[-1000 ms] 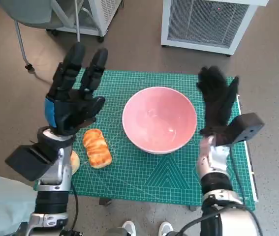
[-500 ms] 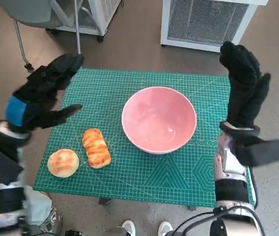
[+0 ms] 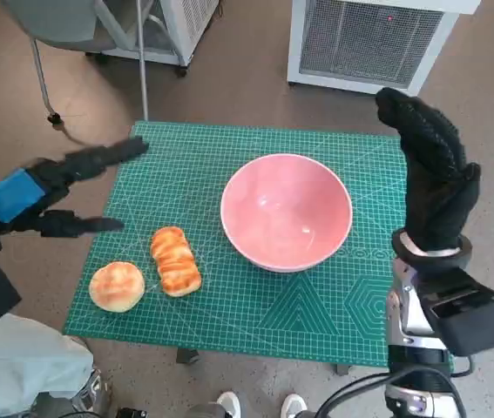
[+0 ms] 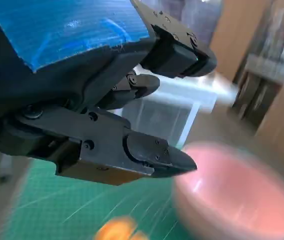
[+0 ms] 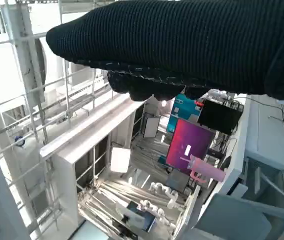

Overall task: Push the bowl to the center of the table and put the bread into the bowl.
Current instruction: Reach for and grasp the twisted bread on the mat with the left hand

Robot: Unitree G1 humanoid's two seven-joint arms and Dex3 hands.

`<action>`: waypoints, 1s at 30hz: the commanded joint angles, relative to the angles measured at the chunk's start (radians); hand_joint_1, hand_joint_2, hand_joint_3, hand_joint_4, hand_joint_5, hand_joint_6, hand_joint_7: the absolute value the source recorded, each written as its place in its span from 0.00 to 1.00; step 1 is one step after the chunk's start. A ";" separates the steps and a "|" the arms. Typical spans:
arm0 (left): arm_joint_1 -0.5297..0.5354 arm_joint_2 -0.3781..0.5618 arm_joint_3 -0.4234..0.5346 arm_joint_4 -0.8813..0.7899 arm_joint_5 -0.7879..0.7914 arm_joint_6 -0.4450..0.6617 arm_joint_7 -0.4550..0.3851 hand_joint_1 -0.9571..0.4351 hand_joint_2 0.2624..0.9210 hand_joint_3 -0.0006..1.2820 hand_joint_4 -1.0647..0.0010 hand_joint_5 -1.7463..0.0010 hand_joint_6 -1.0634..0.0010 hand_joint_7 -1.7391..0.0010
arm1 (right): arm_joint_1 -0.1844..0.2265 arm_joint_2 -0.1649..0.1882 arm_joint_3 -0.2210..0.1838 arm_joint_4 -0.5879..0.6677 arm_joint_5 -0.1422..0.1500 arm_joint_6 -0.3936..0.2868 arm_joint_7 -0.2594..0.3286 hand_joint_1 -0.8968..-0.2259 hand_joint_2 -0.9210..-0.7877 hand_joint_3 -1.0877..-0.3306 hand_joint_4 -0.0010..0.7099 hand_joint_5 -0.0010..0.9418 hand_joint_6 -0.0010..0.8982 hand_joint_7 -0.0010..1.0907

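Observation:
A pink bowl stands empty near the middle of the green cutting mat; it shows blurred in the left wrist view. A long glazed bread lies left of the bowl, with a round bun beside it at the mat's front left. My left hand hovers over the mat's left edge, fingers spread and holding nothing. My gloved right hand is raised upright at the mat's right edge, right of the bowl, fingers curved and holding nothing.
A white cabinet with a grille stands behind the table. A chair leg and a metal pole are at the back left. A pale cloth lies at the front left. The right wrist view shows shelving and a screen.
My left hand has swung out from above the breads to the mat's left edge and lowered. My right hand has risen and moved from beside the bowl to the right edge.

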 commanded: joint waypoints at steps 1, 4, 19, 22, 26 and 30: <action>-0.016 0.047 -0.062 -0.020 0.072 -0.040 -0.041 0.54 0.97 0.00 0.88 1.00 0.69 1.00 | 0.028 0.002 0.005 -0.012 -0.009 0.031 -0.013 0.53 0.00 0.39 0.42 0.01 0.00 0.65; -0.022 0.054 -0.094 -0.022 0.115 -0.080 -0.040 0.55 0.97 0.00 0.89 1.00 0.70 1.00 | 0.028 0.003 0.008 -0.014 -0.013 0.037 -0.016 0.53 0.00 0.39 0.42 0.01 0.00 0.65; -0.101 -0.034 -0.242 0.139 0.339 -0.301 0.104 0.58 0.90 0.00 0.81 0.99 0.66 0.99 | 0.026 0.005 0.016 -0.013 0.022 0.046 0.001 0.53 0.00 0.38 0.42 0.01 0.00 0.65; -0.119 -0.044 -0.262 0.167 0.399 -0.326 0.150 0.58 0.90 0.00 0.79 0.98 0.64 0.98 | 0.027 0.005 0.017 -0.017 0.028 0.050 0.002 0.53 0.00 0.39 0.42 0.01 0.00 0.65; -0.137 -0.053 -0.288 0.198 0.470 -0.347 0.208 0.57 0.91 0.00 0.77 0.99 0.62 0.98 | 0.030 0.004 0.017 -0.021 0.033 0.051 0.004 0.52 0.00 0.39 0.42 0.01 0.00 0.65; -0.157 -0.066 -0.317 0.234 0.512 -0.365 0.255 0.56 0.91 0.00 0.76 0.99 0.62 0.98 | 0.034 0.004 0.017 -0.024 0.034 0.051 0.003 0.52 0.00 0.39 0.42 0.01 0.00 0.65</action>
